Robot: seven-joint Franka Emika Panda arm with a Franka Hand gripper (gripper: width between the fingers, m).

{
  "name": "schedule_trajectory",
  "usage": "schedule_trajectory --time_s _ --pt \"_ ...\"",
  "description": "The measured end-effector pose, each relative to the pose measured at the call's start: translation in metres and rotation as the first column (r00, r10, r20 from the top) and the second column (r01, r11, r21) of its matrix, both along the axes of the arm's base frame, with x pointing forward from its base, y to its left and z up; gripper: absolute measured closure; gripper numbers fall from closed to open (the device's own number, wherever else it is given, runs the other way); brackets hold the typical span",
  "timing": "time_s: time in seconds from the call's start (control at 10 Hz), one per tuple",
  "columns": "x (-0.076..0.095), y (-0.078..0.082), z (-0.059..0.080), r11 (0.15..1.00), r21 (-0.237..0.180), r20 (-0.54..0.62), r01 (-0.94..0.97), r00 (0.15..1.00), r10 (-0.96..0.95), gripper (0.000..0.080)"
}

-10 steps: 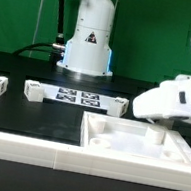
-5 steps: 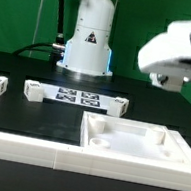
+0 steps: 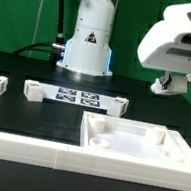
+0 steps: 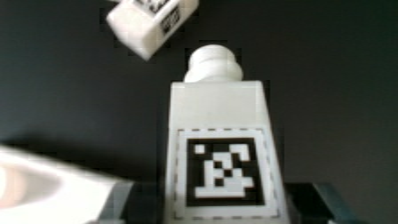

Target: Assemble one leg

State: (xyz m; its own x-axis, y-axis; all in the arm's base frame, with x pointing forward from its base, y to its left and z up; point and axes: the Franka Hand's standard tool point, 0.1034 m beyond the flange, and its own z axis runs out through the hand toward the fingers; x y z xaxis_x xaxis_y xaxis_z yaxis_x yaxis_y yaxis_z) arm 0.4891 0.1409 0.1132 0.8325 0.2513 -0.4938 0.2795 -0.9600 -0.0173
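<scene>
- The leg (image 4: 217,130): a small white oblong block with a black-and-white square marker on its face and a rounded peg at one end.
- It hangs in the air above the desk, toward the edge at the exterior view's right.

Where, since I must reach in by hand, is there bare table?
Free: the black table between the panel and the exterior view's left edge, in front of the marker board. Crowded: the back row, where loose legs flank that board.

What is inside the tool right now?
One leg, clamped in the tool, with its marker face and end peg showing. Its gripped sides and underside are covered.
</scene>
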Motion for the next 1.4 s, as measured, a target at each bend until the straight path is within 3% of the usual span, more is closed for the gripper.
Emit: schedule_trajectory --time_s 0.2,0.6,0.7,1.1,1.3,1.4 --pt "0.027 -0.013 0.011 0.998 0.034 0.113 -0.043 0.993 0.039 0.0508" --pt "0.033 -0.012 0.006 0.994 0.1 0.361 -0.05 0.932 0.01 0.0508" --pt "0.04 -0.017 0.003 0.991 0.134 0.411 -0.006 0.91 -0.05 0.0508" --pt "0.088 -0.023 0.015 0.977 0.211 0.597 0.027 0.788 -0.151 0.0508" --pt "0.09 -0.023 0.014 0.97 0.244 0.739 -0.011 0.649 -0.178 0.0508" --pt "0.085 -0.024 0.01 0.97 0.242 0.735 -0.01 0.655 -0.177 0.0508"
